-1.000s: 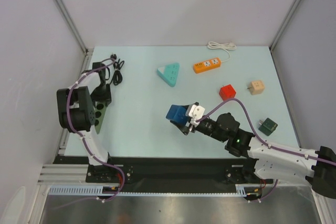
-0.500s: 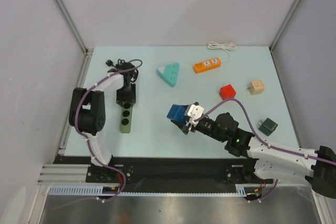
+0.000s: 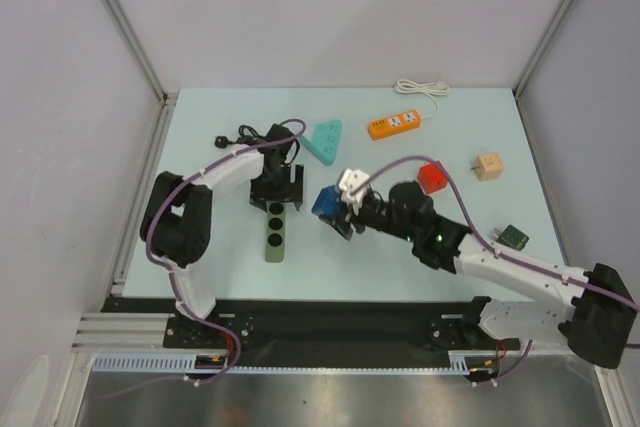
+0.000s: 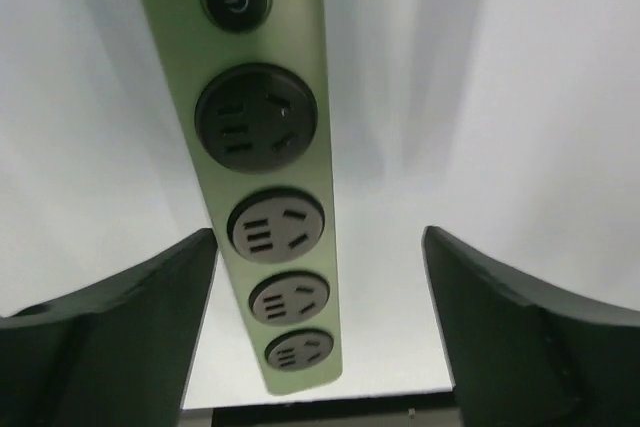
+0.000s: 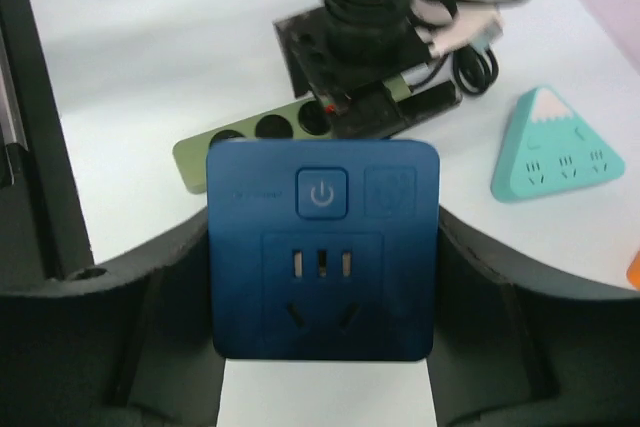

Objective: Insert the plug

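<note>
The black plug lies on its thin looped cord at the table's back left; the right wrist view shows the cord. A green power strip with round sockets lies just in front of it. My left gripper hangs over the strip's far end, open. In the left wrist view the strip runs between its fingers, closer to the left one, and the left gripper grips nothing. My right gripper is shut on a blue socket block beside the strip.
A teal triangular socket sits behind the left gripper. At the back lies an orange power strip with a white cord. Red, beige and dark green blocks are on the right.
My left arm swept right from the table's left edge, bringing the green strip toward the middle, and its jaws opened. The right gripper carried the blue block slightly further back.
</note>
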